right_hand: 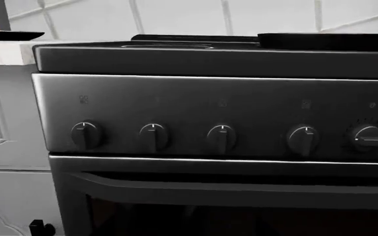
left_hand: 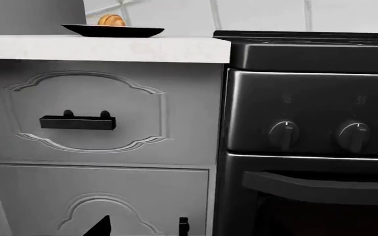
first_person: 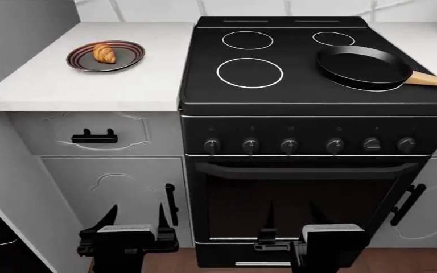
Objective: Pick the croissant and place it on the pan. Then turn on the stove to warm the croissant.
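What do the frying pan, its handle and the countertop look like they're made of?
The pan looks like dark metal with a soft sheen, possibly coated; light glints along its rim. Its handle looks like pale, unpainted wood, a matte tan. The countertop looks like white stone or a laminate imitating it, matte with faint mottling. Being rendered, these are only impressions.

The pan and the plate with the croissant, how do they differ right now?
The pan sits on the stove over the front right burner; the plate rests on the white counter left of it. The pan is empty, while the plate holds the croissant. The pan is all black with a long wooden handle; the plate has a reddish rim and no handle. Both are round, dark and shallow.
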Available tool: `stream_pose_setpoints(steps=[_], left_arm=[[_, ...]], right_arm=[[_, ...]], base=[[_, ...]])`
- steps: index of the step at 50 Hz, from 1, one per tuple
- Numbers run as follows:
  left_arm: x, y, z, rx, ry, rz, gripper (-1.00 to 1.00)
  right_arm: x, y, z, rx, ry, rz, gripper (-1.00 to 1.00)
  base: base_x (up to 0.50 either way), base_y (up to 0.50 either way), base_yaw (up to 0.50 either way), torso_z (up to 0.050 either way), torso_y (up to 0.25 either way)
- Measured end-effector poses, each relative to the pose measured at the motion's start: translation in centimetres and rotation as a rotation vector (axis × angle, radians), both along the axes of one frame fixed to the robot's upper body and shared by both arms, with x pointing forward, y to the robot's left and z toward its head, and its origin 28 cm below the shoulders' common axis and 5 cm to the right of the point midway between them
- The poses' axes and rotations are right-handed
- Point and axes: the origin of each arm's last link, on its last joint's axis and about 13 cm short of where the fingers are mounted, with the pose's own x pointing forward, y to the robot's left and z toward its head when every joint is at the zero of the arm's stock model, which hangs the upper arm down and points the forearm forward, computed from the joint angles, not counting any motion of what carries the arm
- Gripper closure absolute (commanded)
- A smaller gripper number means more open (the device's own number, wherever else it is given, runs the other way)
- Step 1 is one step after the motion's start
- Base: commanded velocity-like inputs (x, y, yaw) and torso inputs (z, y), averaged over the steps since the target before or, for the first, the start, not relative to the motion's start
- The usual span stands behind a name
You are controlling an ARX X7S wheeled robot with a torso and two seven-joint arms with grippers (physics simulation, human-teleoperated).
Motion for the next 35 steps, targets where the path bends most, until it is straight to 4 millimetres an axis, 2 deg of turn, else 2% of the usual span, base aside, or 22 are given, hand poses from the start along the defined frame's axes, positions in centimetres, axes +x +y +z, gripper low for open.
stream_pose_setpoints(steps=[8,22,29,35], left_arm=[[0.1,0.1,0.1,0.017,-0.006,0.036,-1.00],[0.4,0.3,0.9,0.066,-0.044,0.089,-1.00],[0.9,0.6,2.8,0.054,-0.058,0.117,-1.00],[1.3,1.0,5.4,0.058,-0.065,0.115,-1.00]], right_arm=[[0.0,0.0,0.0,0.003,0.002,0.003,-1.00],[0.1,0.0,0.3,0.001,0.015,0.004,-1.00],[0.4,0.2,2.1,-0.032,-0.024,0.018,-1.00],[0.9,0.1,4.9,-0.049,-0.043,0.044,-1.00]], base=[[0.00,0.00,0.00,0.011,0.000],[0.00,0.00,0.00,0.044,0.000],[0.00,0.00,0.00,0.050,0.000],[0.00,0.00,0.00,0.050,0.000]])
